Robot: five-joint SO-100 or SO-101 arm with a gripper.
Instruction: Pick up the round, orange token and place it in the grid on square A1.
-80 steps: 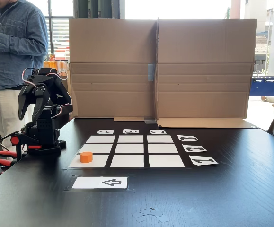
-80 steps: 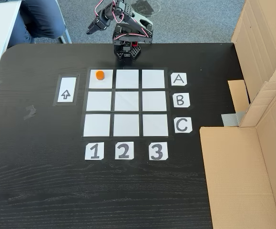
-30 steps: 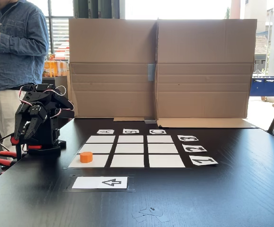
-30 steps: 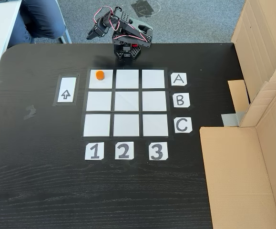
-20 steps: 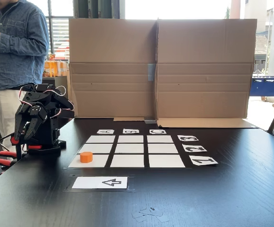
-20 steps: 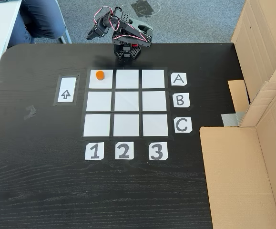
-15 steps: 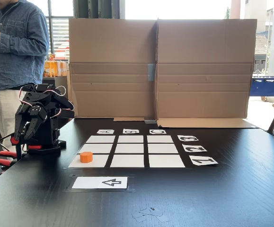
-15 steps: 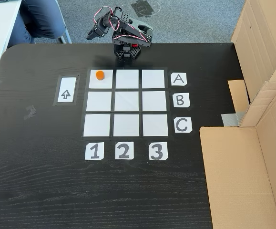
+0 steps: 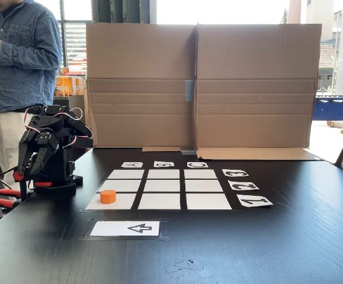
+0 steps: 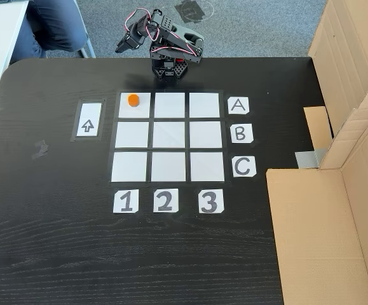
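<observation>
One short matte orange token (image 10: pixel 133 100) sits on square A1 (image 10: pixel 139 109); jaws' state unclear.

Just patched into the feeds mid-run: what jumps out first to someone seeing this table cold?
The orange token stands out, sitting on the grid's corner cell in row A, column 1, bright against white paper and black table. Next comes the black robot arm folded up at the table edge behind the grid, its gripper hanging down clear of the token. Tall cardboard walls close off the far side in a fixed view.
</observation>
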